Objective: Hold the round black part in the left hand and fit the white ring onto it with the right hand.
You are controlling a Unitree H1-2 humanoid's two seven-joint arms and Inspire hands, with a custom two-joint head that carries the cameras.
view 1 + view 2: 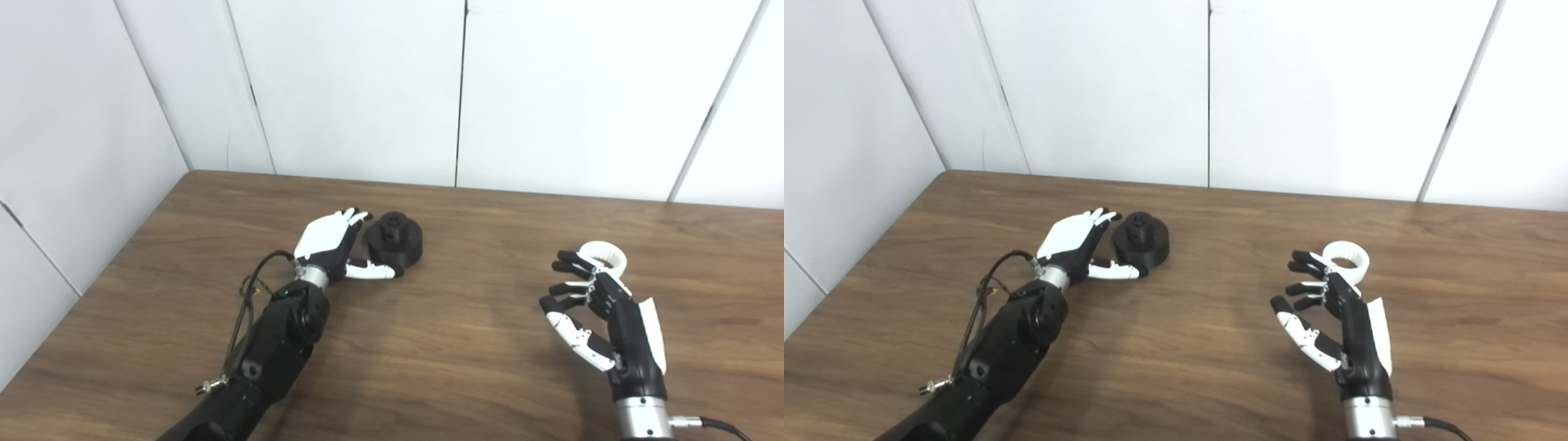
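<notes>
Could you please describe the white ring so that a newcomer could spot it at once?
On the wooden table, look to the right half, just beyond the fingertips of the partly closed right hand. The white ring lies flat there, the only white, hollow thing; the other part is black.

Lab: bare white panels (343, 92), wooden table (465, 343).

A round black plastic part (395, 245), squat and drum-shaped with a smaller raised knob on its top face, sits flat on the wooden table, upright, left of centre. A white plastic ring (603, 257), short-walled with an open centre and fine ribbing around its outside, lies flat on the same surface well apart from the black part, off toward its 3 o'clock and slightly nearer the front edge. The two pieces are separate, the ring not fitted.
</notes>
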